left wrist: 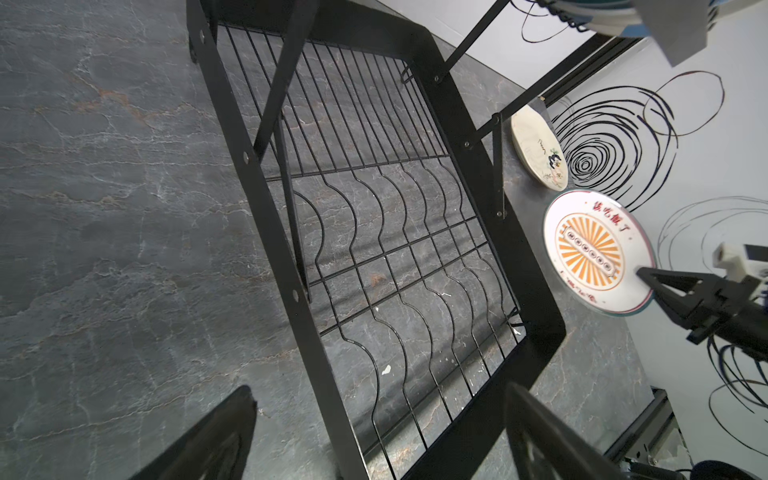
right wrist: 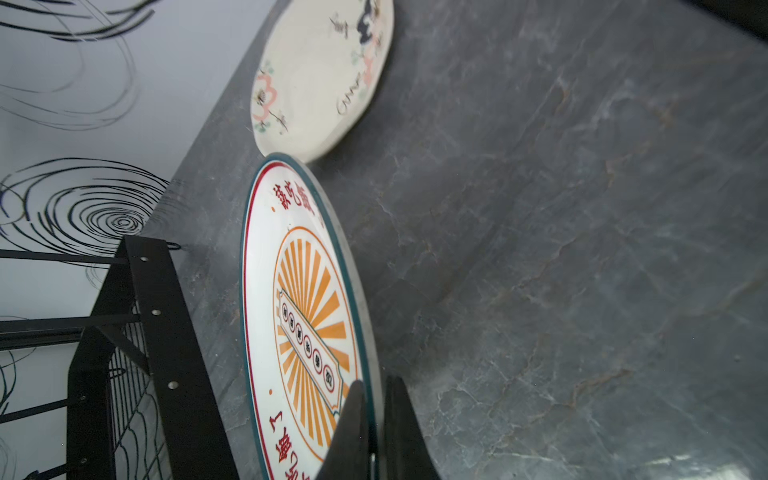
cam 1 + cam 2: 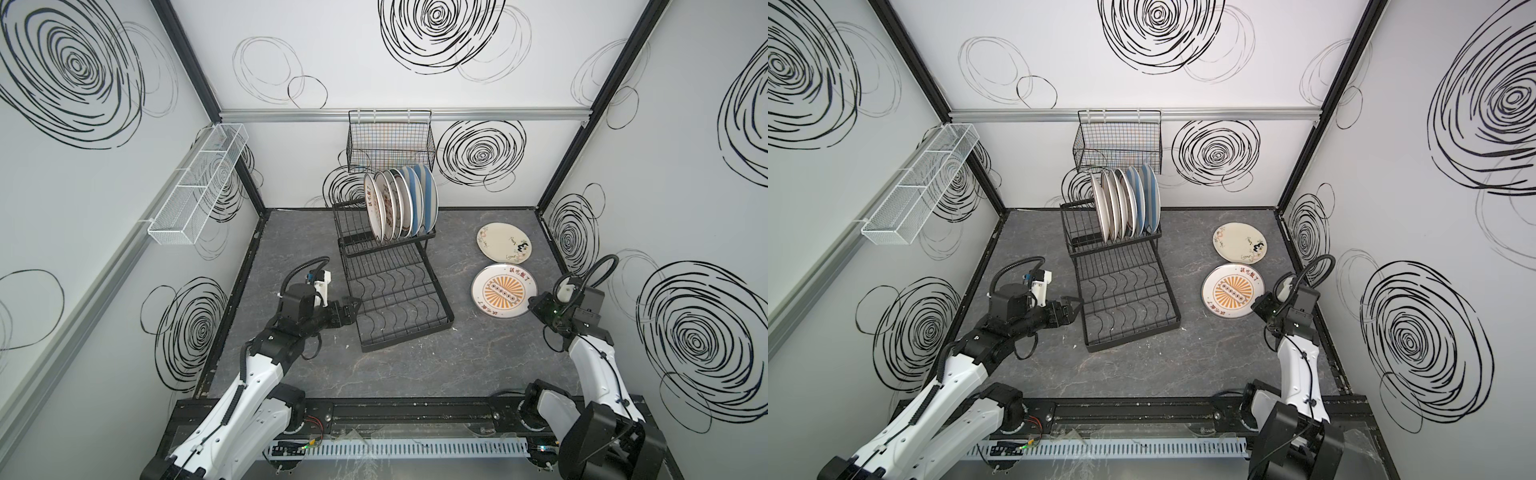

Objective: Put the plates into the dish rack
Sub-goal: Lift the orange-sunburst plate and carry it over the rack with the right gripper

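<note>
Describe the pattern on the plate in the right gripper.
The plate: orange sunburst, red characters, teal rim; clearest in the right wrist view.

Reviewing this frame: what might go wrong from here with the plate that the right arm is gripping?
1. The right gripper pinches only the rim of the orange sunburst plate; now lifted, it may pivot or slip.
2. The floral plate lies right beside it and could get knocked.
3. The racked plates stand close together on the upper shelf of the dish rack; slotting another in may clip them.
</note>
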You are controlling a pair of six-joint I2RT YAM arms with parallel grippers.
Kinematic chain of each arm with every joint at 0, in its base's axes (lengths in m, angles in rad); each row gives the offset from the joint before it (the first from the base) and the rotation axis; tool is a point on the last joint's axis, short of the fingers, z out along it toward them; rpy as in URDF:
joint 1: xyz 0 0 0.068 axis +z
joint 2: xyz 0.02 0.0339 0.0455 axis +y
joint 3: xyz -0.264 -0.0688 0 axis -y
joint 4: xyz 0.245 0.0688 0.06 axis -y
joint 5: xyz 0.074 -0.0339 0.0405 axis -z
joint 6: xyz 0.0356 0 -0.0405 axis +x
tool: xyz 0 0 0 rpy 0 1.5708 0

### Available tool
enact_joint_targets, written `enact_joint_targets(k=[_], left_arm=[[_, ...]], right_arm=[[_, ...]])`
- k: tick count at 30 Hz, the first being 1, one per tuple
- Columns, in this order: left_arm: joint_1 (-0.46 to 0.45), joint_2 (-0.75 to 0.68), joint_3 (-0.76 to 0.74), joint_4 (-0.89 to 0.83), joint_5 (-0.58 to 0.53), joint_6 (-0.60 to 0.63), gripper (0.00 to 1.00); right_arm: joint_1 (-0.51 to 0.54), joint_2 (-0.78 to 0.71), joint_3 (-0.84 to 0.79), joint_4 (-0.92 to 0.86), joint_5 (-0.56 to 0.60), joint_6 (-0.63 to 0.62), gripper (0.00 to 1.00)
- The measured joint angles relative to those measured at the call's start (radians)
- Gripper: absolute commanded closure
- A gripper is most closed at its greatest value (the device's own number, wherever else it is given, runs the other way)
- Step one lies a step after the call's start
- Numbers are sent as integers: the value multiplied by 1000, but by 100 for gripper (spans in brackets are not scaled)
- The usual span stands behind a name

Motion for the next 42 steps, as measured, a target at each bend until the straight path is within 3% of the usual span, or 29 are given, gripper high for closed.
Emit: enact_joint_targets(k=[4, 13, 20, 29, 35, 42], left_arm=[[0, 0, 0, 0, 2, 3, 4], [7, 0, 0, 0, 10, 3, 4], [101, 6, 18, -5, 46, 7, 4], [256, 9, 25, -5, 138, 16, 4], [288, 19, 34, -10, 171, 33, 4], [322, 21, 57, -23, 177, 65, 4]], right_arm=[[105, -42, 173, -83, 85, 0, 100], [616, 43, 695, -168, 403, 47, 100], [956, 255, 1047, -185, 662, 37, 100], [1374, 587, 1450, -104, 1042, -151, 100], [1551, 766, 1530, 57, 1328, -334, 100], [1616, 929, 1530, 216, 1563, -510, 100]])
